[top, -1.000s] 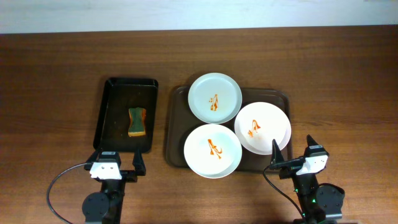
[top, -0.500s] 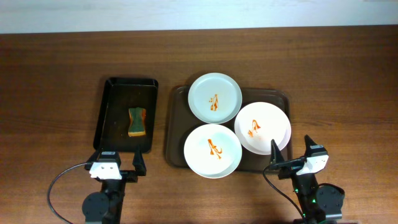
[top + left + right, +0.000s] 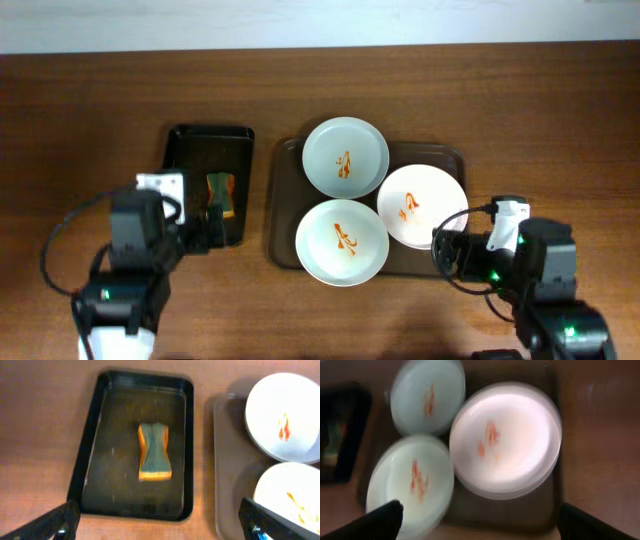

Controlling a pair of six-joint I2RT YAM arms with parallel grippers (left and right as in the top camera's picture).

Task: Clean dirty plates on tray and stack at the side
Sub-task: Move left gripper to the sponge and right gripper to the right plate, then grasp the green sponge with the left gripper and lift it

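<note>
Left end effector [image 3: 159,512], fingers spread wide and empty, hangs over the black tray [image 3: 115,420], which holds a sponge [image 3: 154,452]. Right end effector [image 3: 480,510], likewise spread and empty, hangs over the brown tray [image 3: 440,158] on the desk [image 3: 80,100], where three sauce-smeared plates [image 3: 341,241] lie close together.

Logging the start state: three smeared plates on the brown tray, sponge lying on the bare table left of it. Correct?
One error: the sponge lies inside the small black tray, not on the bare table, as the left wrist view shows. The three smeared plates do sit on the brown tray, sponge to its left.
</note>
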